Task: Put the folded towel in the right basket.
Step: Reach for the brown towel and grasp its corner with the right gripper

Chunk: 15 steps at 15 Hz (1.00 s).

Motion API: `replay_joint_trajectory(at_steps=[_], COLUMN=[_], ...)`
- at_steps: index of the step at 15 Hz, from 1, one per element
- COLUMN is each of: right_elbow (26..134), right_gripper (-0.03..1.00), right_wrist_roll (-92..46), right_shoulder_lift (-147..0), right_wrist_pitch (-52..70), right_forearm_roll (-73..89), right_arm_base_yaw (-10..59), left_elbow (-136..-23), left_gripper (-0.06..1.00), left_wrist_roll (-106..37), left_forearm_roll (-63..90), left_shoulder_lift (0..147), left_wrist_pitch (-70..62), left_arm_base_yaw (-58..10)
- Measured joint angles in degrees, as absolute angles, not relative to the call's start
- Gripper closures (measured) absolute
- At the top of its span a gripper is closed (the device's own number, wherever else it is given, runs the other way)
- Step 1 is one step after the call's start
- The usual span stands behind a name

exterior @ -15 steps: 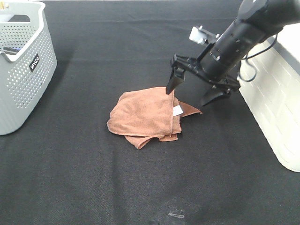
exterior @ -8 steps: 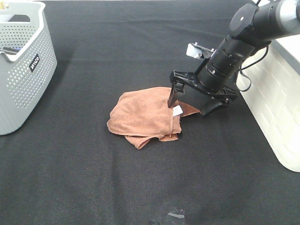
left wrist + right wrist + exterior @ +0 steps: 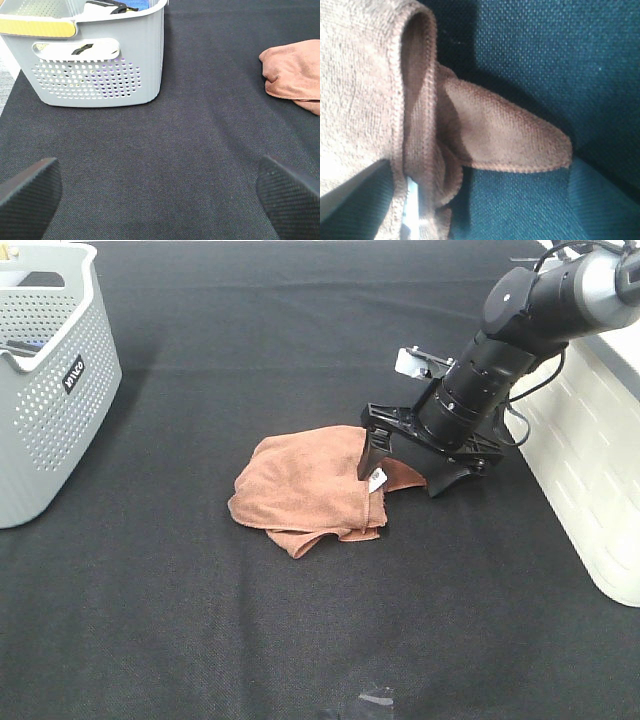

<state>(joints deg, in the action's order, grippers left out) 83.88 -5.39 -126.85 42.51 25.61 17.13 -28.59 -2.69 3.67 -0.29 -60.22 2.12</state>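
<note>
The folded towel (image 3: 310,485) is a rumpled rust-brown cloth lying on the black table, with a white tag (image 3: 377,479) at its right edge. My right gripper (image 3: 405,472) is open and low over that edge. One finger (image 3: 368,452) is on the cloth by the tag, and the other (image 3: 447,478) is beyond the towel's corner flap. The right wrist view shows the towel's folded hem (image 3: 415,100) and flap (image 3: 510,145) close up between the fingers. The right basket (image 3: 590,460) is a white bin at the right edge. My left gripper (image 3: 160,200) is open and empty, far from the towel (image 3: 295,75).
A grey perforated basket (image 3: 50,390) with a handle cut-out stands at the far left, and it also shows in the left wrist view (image 3: 100,65) with items inside. A scrap of clear tape (image 3: 375,698) lies near the front edge.
My right gripper has come down and slightly left onto the towel's right edge, staying open. The towel has not moved.
</note>
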Motion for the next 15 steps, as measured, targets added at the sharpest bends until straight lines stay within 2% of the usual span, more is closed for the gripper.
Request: replay_joint_trajectory(at_steps=[6,10,14,15], right_elbow=[84.7,85.2,85.2,85.2], right_gripper=[0.05,0.06,0.18,0.18], right_wrist_roll=[-8.0,-8.7,-12.3,-12.3], right_shoulder_lift=[-129.0,-130.3,-131.0,-131.0], right_wrist_pitch=[42.1,37.5,32.4,32.4], right_forearm_roll=[34.4,39.3,43.9,43.9], right_arm_base_yaw=[17.2,22.7,27.0,27.0], left_elbow=[-28.6,-28.6,-28.6,-28.6], left_gripper=[-0.04,-0.04,-0.04,-0.04], left_wrist_roll=[-2.7,-2.7,-2.7,-2.7], left_forearm_roll=[3.7,3.7,3.7,3.7], left_shoulder_lift=[-0.3,-0.3,-0.3,-0.3], left_wrist_pitch=[-60.2,-60.2,-60.2,-60.2], left_arm_base_yaw=[2.1,2.1,2.1,2.1])
